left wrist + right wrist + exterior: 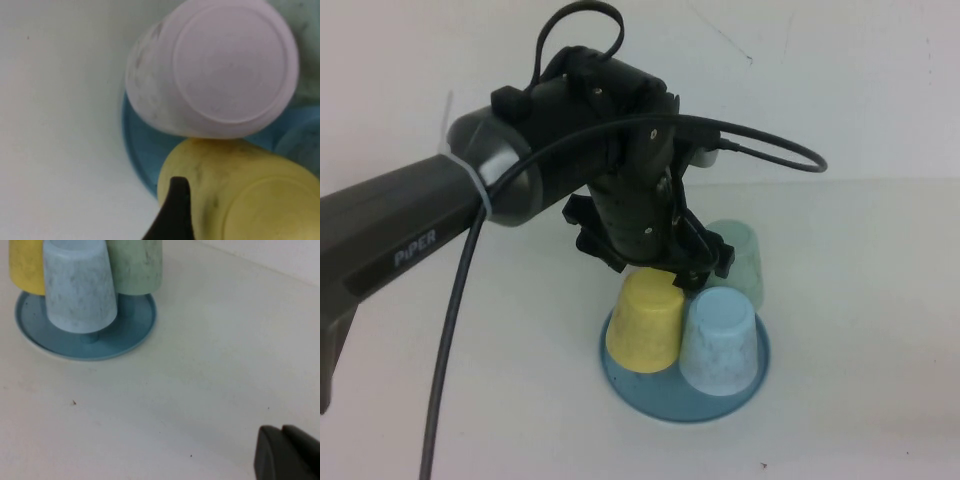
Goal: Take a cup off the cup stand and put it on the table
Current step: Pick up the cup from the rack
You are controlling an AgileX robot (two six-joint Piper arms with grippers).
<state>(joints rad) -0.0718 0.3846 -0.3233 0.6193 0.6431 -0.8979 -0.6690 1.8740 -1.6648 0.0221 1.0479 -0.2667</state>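
Note:
The yellow cup point(645, 320) hangs upside down on the teal cup stand point(650, 400), beside a light blue cup point(720, 345) and a pale green cup point(740, 255). My left gripper point(660, 272) is open and sits right over the yellow cup's upturned bottom. In the left wrist view the yellow cup point(250, 195) fills the space at the gripper point(252, 200). One black finger point(175, 210) lies along its side and the other finger is out of view. The pegs' white caps are hidden under the cups. My right gripper point(281, 431) is shut, well above the white table point(225, 340), away from the stand point(135, 325).
The left arm and its cable point(460, 300) reach in from the left over the table point(870, 300). A pale cup point(220, 70) stands close against the yellow one. The light blue cup point(77, 290) and the green cup point(137, 265) face the right gripper.

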